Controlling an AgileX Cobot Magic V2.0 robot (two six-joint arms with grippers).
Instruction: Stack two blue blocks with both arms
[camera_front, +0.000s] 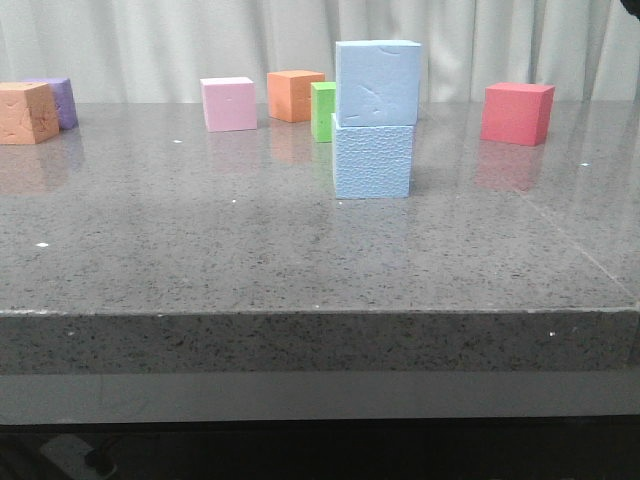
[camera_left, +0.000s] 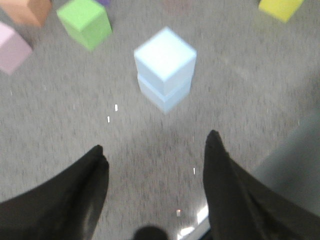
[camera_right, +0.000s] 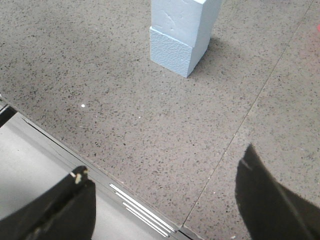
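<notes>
- Blocks stacked: upper blue block (camera_front: 378, 82) resting on lower blue block (camera_front: 372, 158), set slightly askew, mid-bench (camera_front: 200, 240), just beside green cube (camera_front: 323, 111).
- Left pincer (camera_left: 156, 152) partly open, holding nothing, well short of stack.
- Right pincer (camera_right: 162, 192) agape, empty, over bench edge.

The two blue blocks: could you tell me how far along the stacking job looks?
Done: the upper blue block sits on the lower blue block, slightly offset. In hand: nothing; the left gripper and right gripper are open and clear of the stack. Nothing visible remains.
</notes>
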